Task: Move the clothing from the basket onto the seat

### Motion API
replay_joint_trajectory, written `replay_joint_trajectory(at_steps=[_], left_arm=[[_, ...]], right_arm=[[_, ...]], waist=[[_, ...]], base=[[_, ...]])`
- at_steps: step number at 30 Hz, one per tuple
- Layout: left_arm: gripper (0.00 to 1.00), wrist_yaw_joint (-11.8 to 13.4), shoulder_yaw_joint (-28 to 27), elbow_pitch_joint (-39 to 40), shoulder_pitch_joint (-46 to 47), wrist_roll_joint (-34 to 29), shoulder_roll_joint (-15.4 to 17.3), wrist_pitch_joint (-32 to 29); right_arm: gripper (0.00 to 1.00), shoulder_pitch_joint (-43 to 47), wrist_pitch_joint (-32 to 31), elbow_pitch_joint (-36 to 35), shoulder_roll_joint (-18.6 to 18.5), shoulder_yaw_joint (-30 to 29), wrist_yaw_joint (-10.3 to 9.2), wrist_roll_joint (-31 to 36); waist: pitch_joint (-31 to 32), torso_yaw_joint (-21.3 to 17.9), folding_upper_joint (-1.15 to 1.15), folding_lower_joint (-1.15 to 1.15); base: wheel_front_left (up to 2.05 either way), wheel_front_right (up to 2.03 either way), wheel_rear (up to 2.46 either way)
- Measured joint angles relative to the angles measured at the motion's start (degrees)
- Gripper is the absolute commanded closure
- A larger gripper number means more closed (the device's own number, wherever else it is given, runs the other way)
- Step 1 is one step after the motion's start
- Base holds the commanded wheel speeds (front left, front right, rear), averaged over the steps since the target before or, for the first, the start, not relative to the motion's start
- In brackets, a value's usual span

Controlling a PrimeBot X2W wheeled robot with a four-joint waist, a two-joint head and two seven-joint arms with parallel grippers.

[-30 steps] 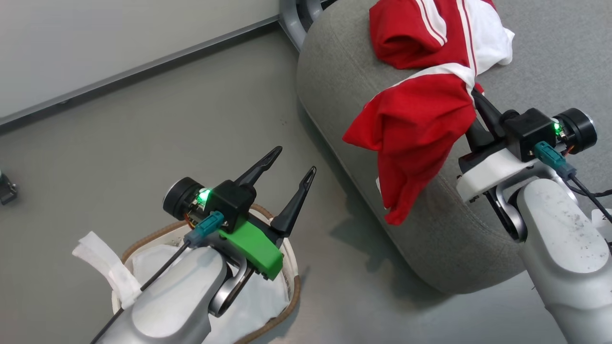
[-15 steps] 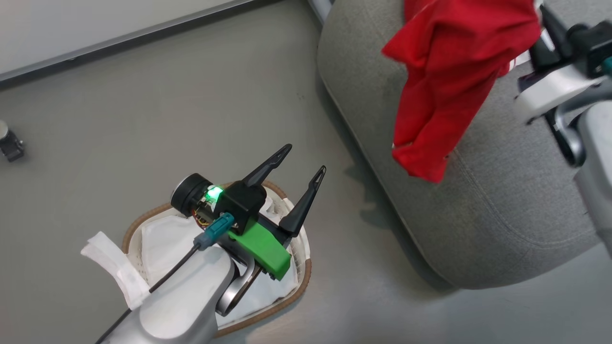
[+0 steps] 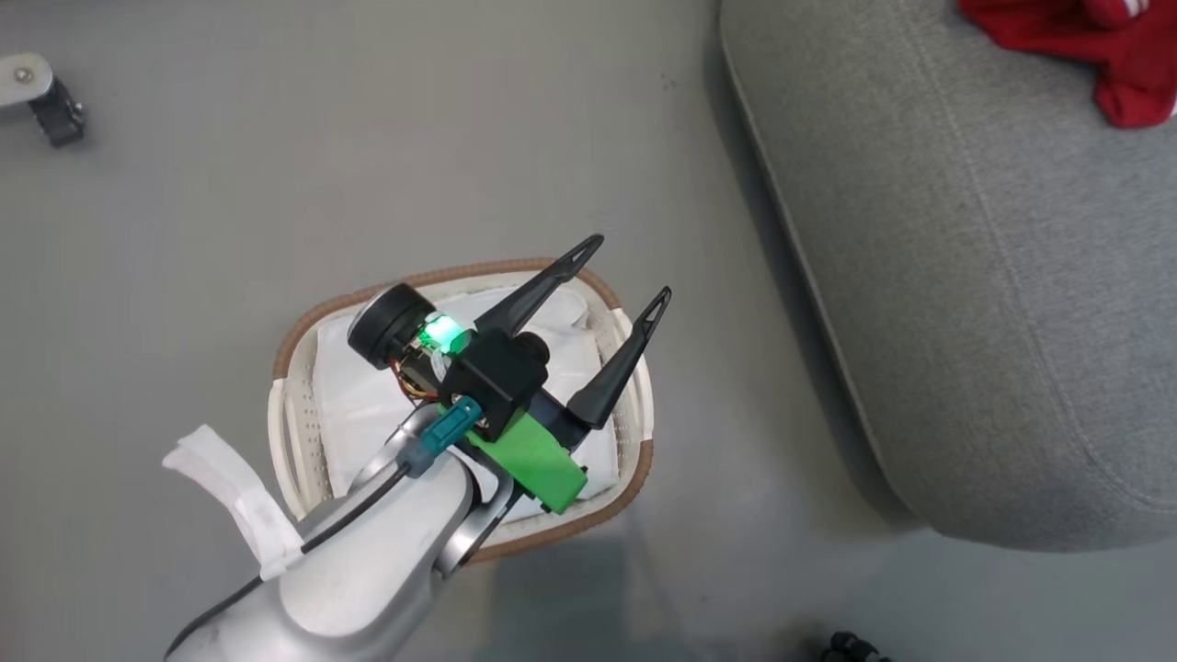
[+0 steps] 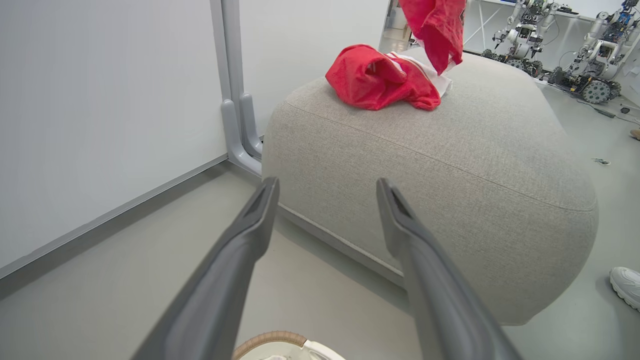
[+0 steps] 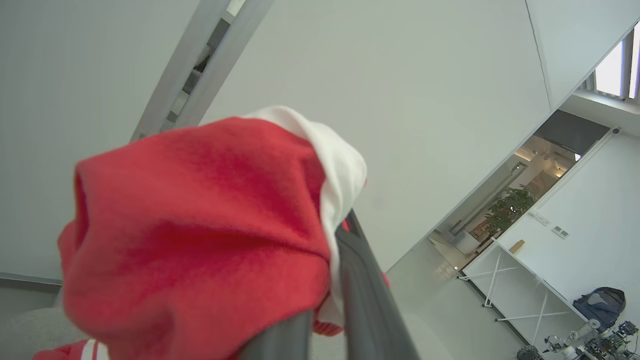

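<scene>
The left gripper (image 3: 631, 268) hung over the basket (image 3: 460, 273), its 2 dark fingers spread wide with nothing between them. The basket sat on the grey floor (image 3: 230, 230), near the seat (image 3: 965, 276) but clear of it. The white liner (image 3: 359, 405) lay rumpled inside, and the 1 white strip outside the rim was attached to the robot's left arm.

Up on the seat, toward its far side by the wall (image 4: 100, 100), 1 red garment (image 4: 380, 77) lay in a crumpled heap with a bit of white showing at its edge. The right gripper (image 5: 345, 235) was pressed together, pinching the 2nd garment (image 4: 440, 25). This was red with a white panel, bunched over the fingers and hanging above the heap. Whether its lower end touched the heap I couldn't tell.

From the head camera a patch of red cloth showed at the seat's top right corner, and I couldn't tell which garment it was.

A grey post (image 4: 235, 100) stood where wall and seat met. A white shoe (image 4: 625, 287) rested on the floor past the seat, and 2 other robots (image 4: 595, 50) stood well back in the room. A small caster (image 3: 41, 101) sat on the floor off to the robot's left.
</scene>
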State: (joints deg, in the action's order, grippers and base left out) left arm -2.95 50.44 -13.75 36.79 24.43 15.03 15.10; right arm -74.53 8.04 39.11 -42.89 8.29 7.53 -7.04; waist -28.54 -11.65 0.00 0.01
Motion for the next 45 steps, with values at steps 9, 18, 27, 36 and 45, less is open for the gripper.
replay_joint_trajectory(at_steps=[9, 18, 27, 36, 45], left_arm=[[0.00, 0.1, 0.5, 1.6, 2.7, -1.4, -0.3, -0.2], [0.00, 0.5, 0.5, 1.9, 3.6, -1.9, 0.2, -0.2], [0.00, 0.7, 0.1, 1.9, 3.8, -1.5, 0.3, -0.2], [0.00, 1.3, -1.1, 0.9, 2.5, -0.2, 0.2, -0.1], [0.00, 2.0, -4.6, 0.5, -1.4, 1.1, -0.8, -0.1]], right_arm=[[1.00, 1.7, 0.3, 10.7, -1.2, -8.9, 0.00, 4.5], [0.60, 5.9, 3.1, 17.5, 7.7, -15.5, 0.00, 11.3], [0.00, 8.3, 5.6, 18.1, 13.4, -21.8, 0.00, 16.4], [0.00, 10.8, 6.7, 16.7, 18.8, -21.3, 0.00, 17.9], [0.00, 15.2, 7.0, 16.1, 22.1, -17.3, 0.00, 16.4]], waist=[[-6.8, 4.6, 0.00, 0.00], [-11.8, 7.7, 0.00, 0.00], [-10.8, 6.9, 0.00, 0.00], [-6.7, 4.7, 0.00, 0.00], [0.0, 2.7, 0.00, 0.00]], base=[[0.00, 0.00, 0.00], [0.00, 0.00, 0.00], [0.00, 0.00, 0.00], [0.00, 0.00, 0.00], [0.00, 0.00, 0.00]])
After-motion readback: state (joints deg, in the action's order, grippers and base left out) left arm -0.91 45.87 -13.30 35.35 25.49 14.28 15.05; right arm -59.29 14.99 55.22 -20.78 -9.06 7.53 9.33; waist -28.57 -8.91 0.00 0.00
